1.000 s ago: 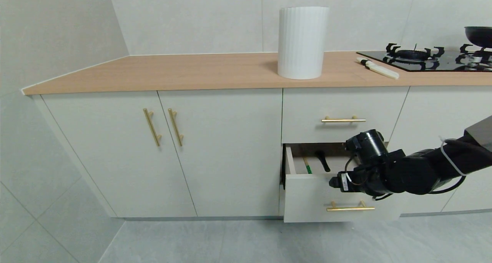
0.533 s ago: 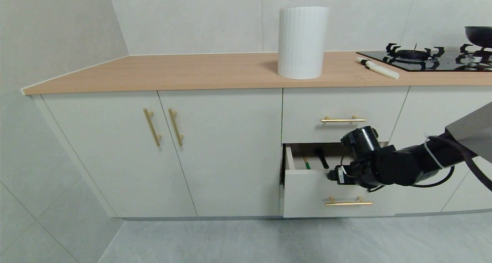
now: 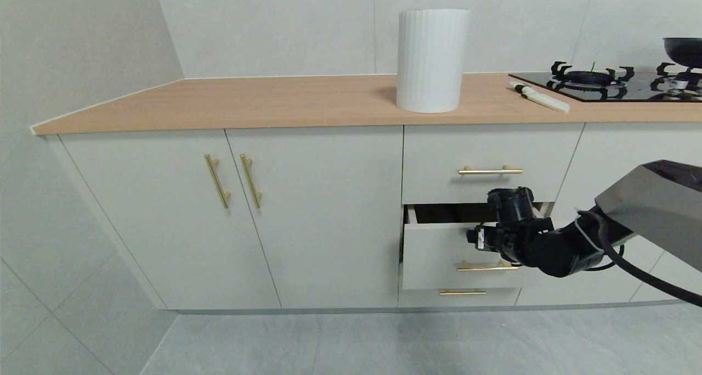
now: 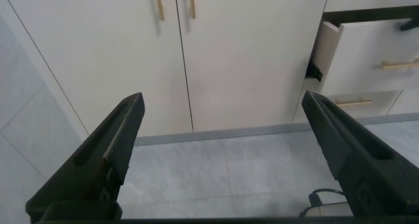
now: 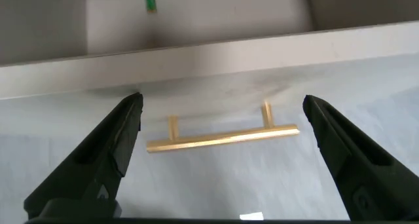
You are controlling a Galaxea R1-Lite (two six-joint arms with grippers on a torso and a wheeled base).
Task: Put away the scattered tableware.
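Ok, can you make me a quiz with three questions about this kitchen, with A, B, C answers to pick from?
1. Where does the tall white ribbed cylinder stand?
A) on the wooden countertop
B) on the floor
C) on the black stove

2. What colour are the cupboard's metal bar handles?
A) red
B) gold
C) blue

3. How is the middle white drawer?
A) shut tight
B) lying on the floor
C) partly open

Answers:
1 A: its base rests on the wood, beside the stove.
2 B: every handle shines gold against the pale fronts.
3 C: a dark gap shows above its front panel.
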